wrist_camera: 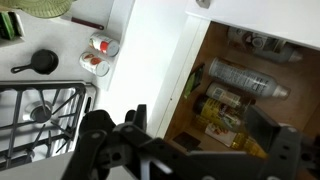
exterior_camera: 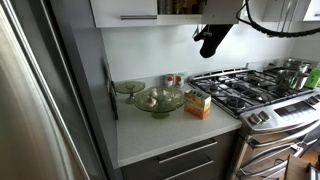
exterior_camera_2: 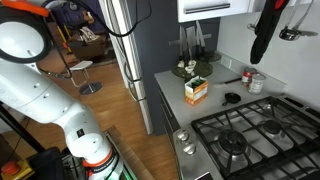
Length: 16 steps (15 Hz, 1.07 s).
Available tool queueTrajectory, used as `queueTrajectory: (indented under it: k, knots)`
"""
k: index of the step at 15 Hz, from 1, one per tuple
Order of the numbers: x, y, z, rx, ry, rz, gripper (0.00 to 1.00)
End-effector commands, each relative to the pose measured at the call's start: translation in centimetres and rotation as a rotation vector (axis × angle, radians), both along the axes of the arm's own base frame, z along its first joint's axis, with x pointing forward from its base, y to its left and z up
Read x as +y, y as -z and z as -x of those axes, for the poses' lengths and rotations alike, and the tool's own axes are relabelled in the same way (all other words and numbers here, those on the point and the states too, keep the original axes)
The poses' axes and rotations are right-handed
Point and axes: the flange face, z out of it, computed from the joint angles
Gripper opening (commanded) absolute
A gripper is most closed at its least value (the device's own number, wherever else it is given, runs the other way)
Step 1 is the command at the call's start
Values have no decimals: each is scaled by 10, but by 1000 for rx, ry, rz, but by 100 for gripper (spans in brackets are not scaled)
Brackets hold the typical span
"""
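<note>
The gripper [wrist_camera: 190,140] is pictured with jaws spread wide and nothing held. Ahead of them, between the fingers, an open brown-lined cabinet [wrist_camera: 222,45] is seen, crowded with bottles [wrist_camera: 245,78].

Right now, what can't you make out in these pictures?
Bottles: wrist view, labels blurred.
Tool: fingers out of frame in both exterior views.
Bowl: exterior view, contents too small.
Stove: exterior view, cut off by the frame edge.
</note>
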Motion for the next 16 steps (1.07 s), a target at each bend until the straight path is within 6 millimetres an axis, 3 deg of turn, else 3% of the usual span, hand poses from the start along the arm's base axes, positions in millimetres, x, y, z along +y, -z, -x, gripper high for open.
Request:
queueTrajectory:
  k: [1,5,7,11,16]
  knots:
    - [0,0,4,4,-3,4,100]
    - [-1,6,4,16,-1,8,100]
    - [8,-4,16,19,-130,85,100]
    - [14,-25,62,67,-343,190,100]
    - [19,-37,124,207,-583,246,100]
